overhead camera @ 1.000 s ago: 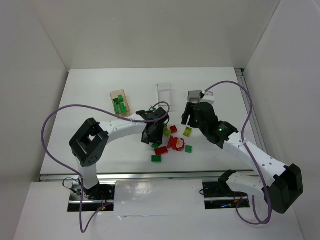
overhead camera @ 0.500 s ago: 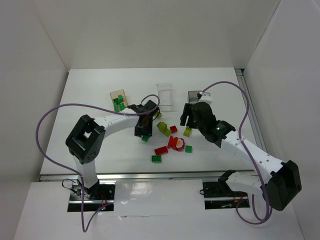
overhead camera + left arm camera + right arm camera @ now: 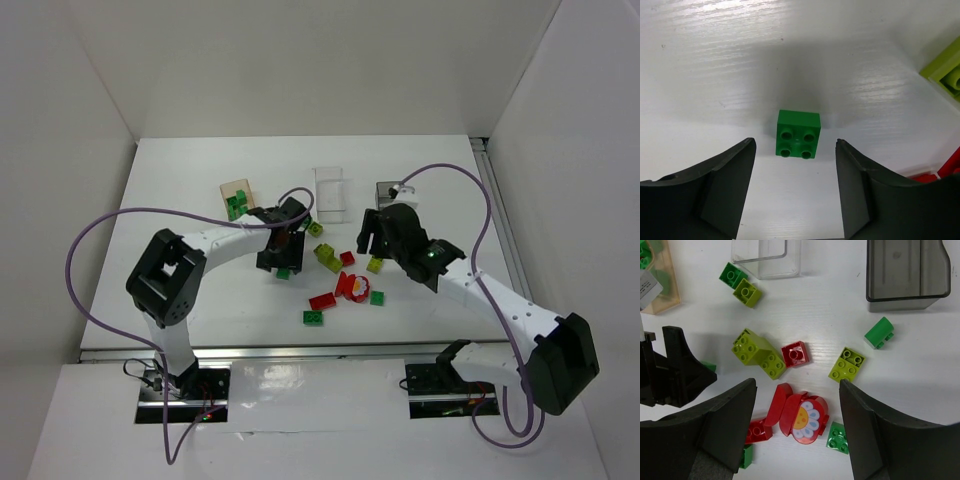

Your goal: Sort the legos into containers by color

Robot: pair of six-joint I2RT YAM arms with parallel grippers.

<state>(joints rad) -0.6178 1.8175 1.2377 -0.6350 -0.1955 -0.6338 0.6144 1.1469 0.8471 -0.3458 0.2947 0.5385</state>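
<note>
A dark green 2x2 brick (image 3: 798, 133) lies studs-up on the table, apart from the pile; it also shows in the top view (image 3: 284, 272). My left gripper (image 3: 795, 150) hovers over it, open and empty, a jaw on either side (image 3: 281, 255). My right gripper (image 3: 797, 385) is open and empty above the pile (image 3: 378, 240). Under it lie the round red flower piece (image 3: 804, 416), a small red brick (image 3: 795, 354), a long yellow-green brick (image 3: 757, 352) and a yellow-green 2x2 brick (image 3: 847, 364). The orange-tan bin (image 3: 238, 200) holds green bricks.
The clear bin (image 3: 766, 257) and the smoky grey bin (image 3: 905, 272) stand at the back, both looking empty. Loose green bricks (image 3: 879, 332) (image 3: 838, 436) and a green and yellow-green pair (image 3: 740, 284) lie around. A red brick (image 3: 322, 300) and a green brick (image 3: 313, 317) lie nearer the front.
My left gripper has moved left and back, away from the pile, and the green brick below it has shifted left with it. My right gripper has edged slightly left.
</note>
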